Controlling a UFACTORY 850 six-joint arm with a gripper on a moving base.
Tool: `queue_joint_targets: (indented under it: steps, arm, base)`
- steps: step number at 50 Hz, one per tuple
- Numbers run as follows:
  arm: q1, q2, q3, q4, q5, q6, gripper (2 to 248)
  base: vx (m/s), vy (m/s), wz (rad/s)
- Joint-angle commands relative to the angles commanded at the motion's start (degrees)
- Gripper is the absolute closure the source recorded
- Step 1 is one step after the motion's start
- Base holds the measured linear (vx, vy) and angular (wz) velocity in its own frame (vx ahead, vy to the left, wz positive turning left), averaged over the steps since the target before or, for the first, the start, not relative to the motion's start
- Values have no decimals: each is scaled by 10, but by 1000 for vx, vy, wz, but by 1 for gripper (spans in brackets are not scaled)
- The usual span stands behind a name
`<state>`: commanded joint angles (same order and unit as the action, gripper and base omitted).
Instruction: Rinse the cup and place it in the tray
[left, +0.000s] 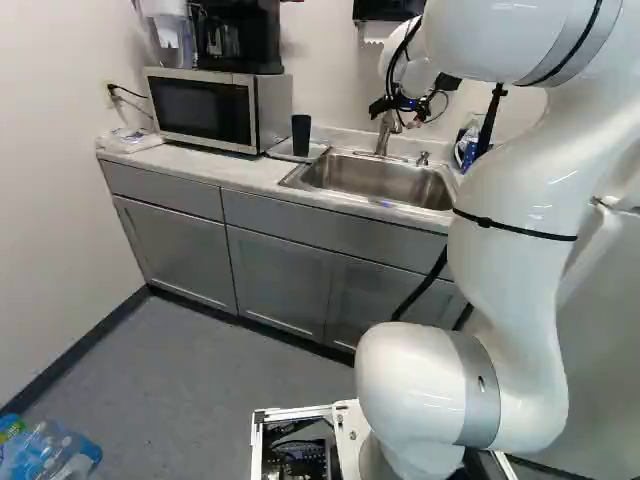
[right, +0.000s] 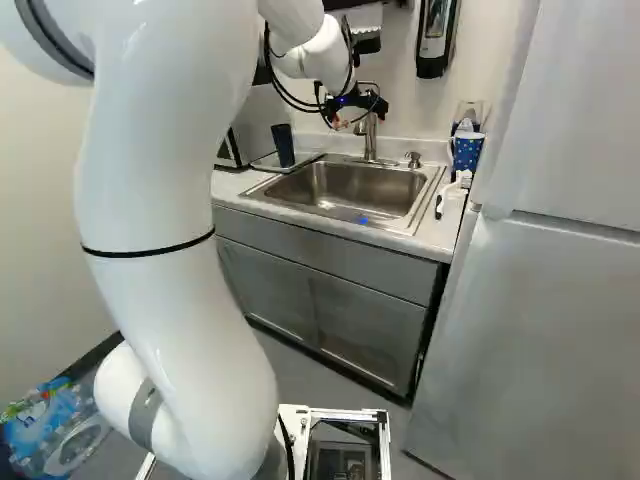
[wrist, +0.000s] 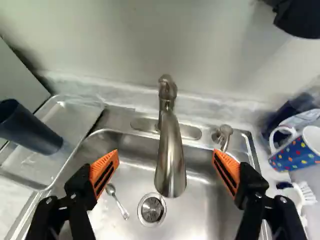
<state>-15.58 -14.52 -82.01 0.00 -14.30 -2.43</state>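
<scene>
While the black, orange-padded gripper (right: 346, 117) is spread open above a shiny metal sink (wrist: 187, 220), a tall dark-blue cup (wrist: 32, 131) is seen upright in a clear tray (wrist: 80, 117).

1. Sink (wrist: 190, 222): smooth metal, satin with bright streaks.
2. Faucet (wrist: 170, 155): brushed-looking metal, softly shiny.
3. Cup (wrist: 31, 131): smooth, mostly matt, plastic-looking.
4. Tray (wrist: 77, 116): smooth, shiny; metal or plastic, cannot tell.
5. Spoon (wrist: 118, 202): polished metal.
6. Mug (wrist: 295, 154): glossy, ceramic-looking.
7. Pads (wrist: 104, 172): ribbed, matt, rubbery-looking.
8. Arm (left: 520, 300): smooth, glossy shell.
9. Microwave (left: 205, 110): metal-look frame, glossy dark door.
10. Cupboards (left: 172, 250): smooth, low sheen.
</scene>
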Motion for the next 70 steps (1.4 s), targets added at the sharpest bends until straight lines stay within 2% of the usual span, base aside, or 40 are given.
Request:
queue_joint_targets:
  steps: [29, 38, 70]
  arm:
    - [-16, 76, 84, 0, -175, 0, 3]
    - [-19, 89, 99, 0, -174, 0, 3]
    - [-19, 90, 99, 0, -174, 0, 3]
  base:
    - [0, 0, 0]
    - [0, 0, 0]
    - [0, 0, 0]
